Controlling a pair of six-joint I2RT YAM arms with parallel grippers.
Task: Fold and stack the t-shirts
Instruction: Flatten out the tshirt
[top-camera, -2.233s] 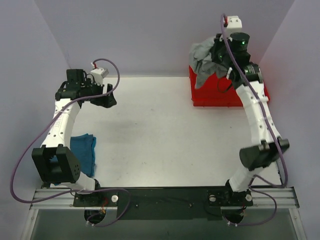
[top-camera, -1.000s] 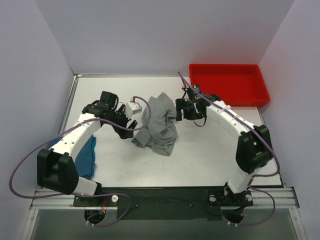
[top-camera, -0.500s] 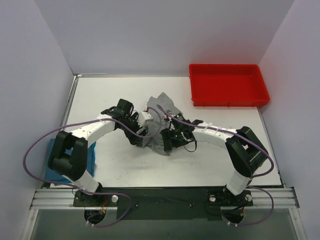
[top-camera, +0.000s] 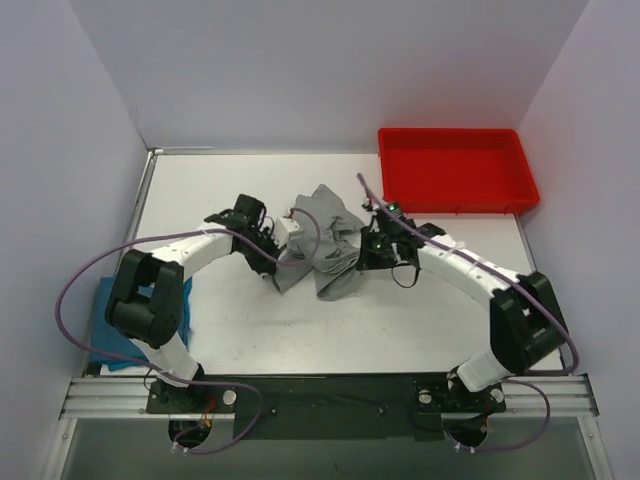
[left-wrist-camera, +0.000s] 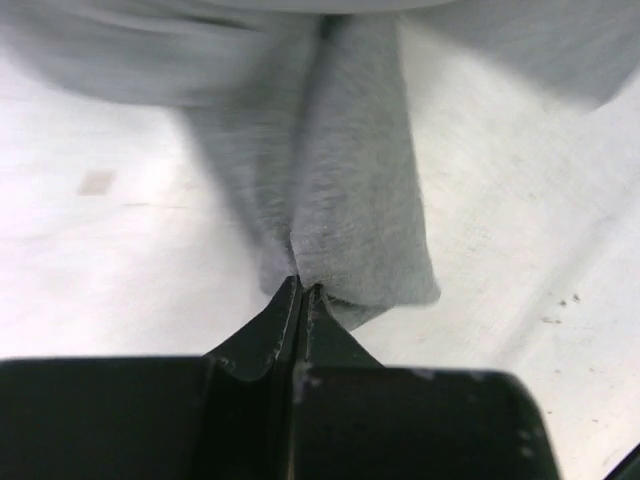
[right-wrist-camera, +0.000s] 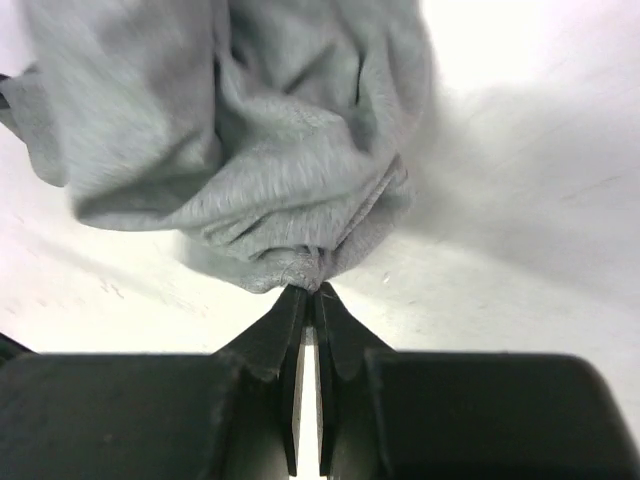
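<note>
My left gripper (left-wrist-camera: 300, 292) was pinched tight on a fold of the one grey t-shirt (top-camera: 325, 245). My right gripper (right-wrist-camera: 310, 292) was clamped on a bunched edge of that same shirt. It lay crumpled mid-table (top-camera: 240, 330), between my two arms. The one teal t-shirt (top-camera: 100, 340) lay at the near left, partly hidden by my left arm. One red tray (top-camera: 455, 206) sat far right, close beside the grey shirt.

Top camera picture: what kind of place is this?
Probably a robot lab test booth. A left arm and right arm are bolted to a rail at a white table, plain walls box it in, and a grey shirt is bunched between them.
</note>
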